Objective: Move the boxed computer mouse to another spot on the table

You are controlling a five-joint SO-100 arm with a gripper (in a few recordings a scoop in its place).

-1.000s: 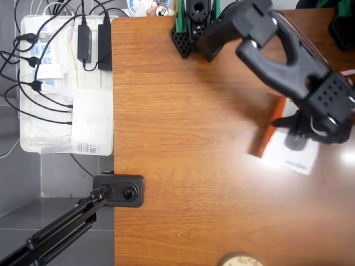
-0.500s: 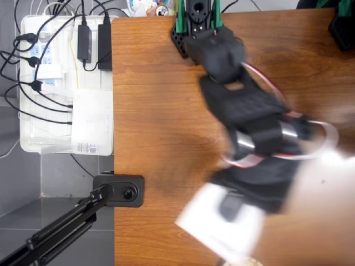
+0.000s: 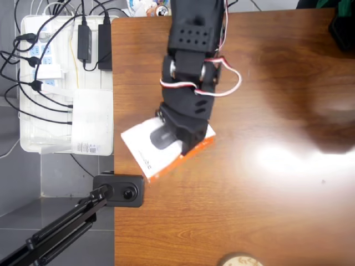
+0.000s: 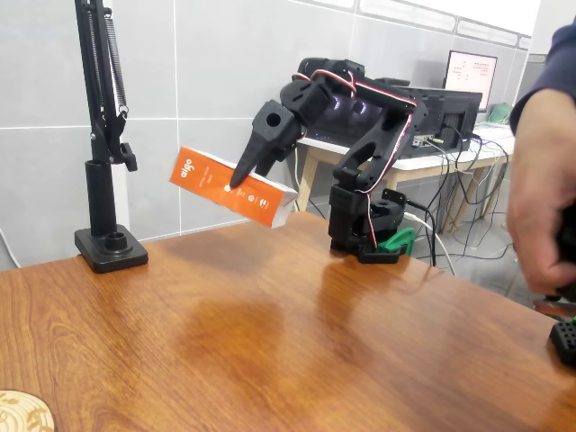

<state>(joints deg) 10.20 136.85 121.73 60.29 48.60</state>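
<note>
Gripper (image 4: 241, 171) clamps boxed computer mouse (image 4: 232, 189) aloft over table (image 4: 270, 333), box extending toward gripper's 8 o'clock in overhead view

The boxed computer mouse (image 3: 151, 148) was carried by the gripper (image 3: 180, 138) from the table's (image 3: 266, 210) right side, in the overhead view, across to its left edge, raised clear of the wood.

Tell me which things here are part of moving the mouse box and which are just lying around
Part of the job:
- boxed computer mouse, held clear of the table
- gripper, shut on the box
- table

Just lying about:
- white tray of power strips and cables
- white router box
- black camera stand
- round wooden coaster
</note>
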